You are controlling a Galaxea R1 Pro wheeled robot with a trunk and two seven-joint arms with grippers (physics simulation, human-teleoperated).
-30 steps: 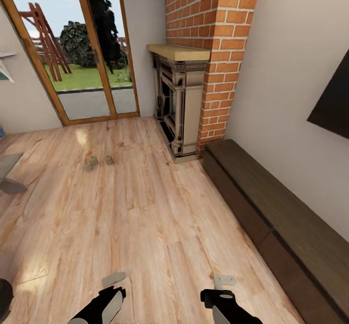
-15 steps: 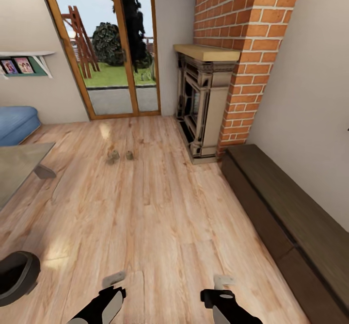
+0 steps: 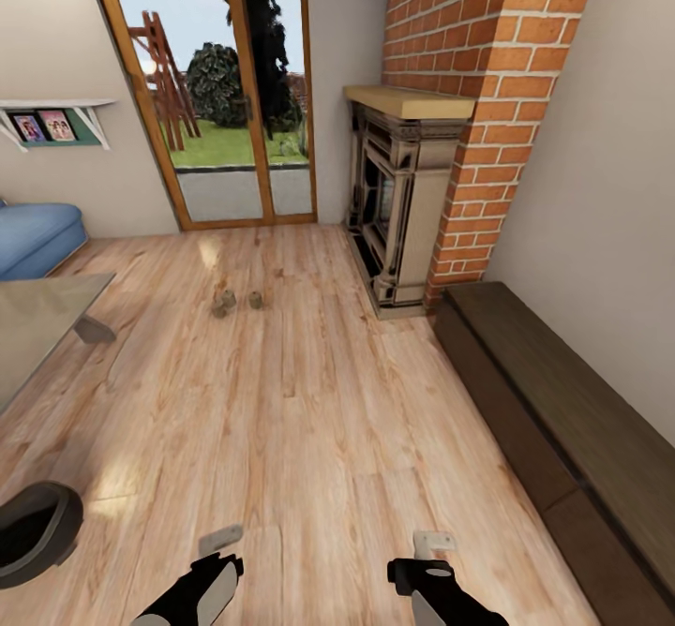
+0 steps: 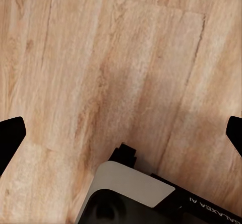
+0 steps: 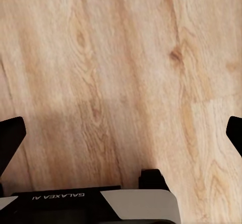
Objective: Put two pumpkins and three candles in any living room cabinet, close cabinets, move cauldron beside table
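Note:
Three short tan candles [image 3: 230, 303] stand close together on the wood floor, far ahead of me in front of the glass door. The long dark-brown cabinet [image 3: 553, 420] runs along the right wall with its drawer fronts shut. At the lower left edge sits the black cauldron [image 3: 36, 532], partly cut off. The pumpkins are out of view. My left gripper [image 3: 220, 549] and right gripper [image 3: 433, 551] hang low over bare floor, far from the candles. Both are open and empty, with the left fingertips [image 4: 10, 138] and the right fingertips [image 5: 10, 136] spread wide over the planks.
A grey table [image 3: 37, 326] juts in from the left, with a blue sofa [image 3: 33, 237] behind it. An ornate grey fireplace [image 3: 403, 204] stands against the brick chimney [image 3: 487, 92] beyond the cabinet. Open floor [image 3: 300, 401] lies between me and the candles.
The view has swung left, so the scene sits further right in the picture. The table, sofa and cauldron have come into view at the left. Both arms hold the same pose.

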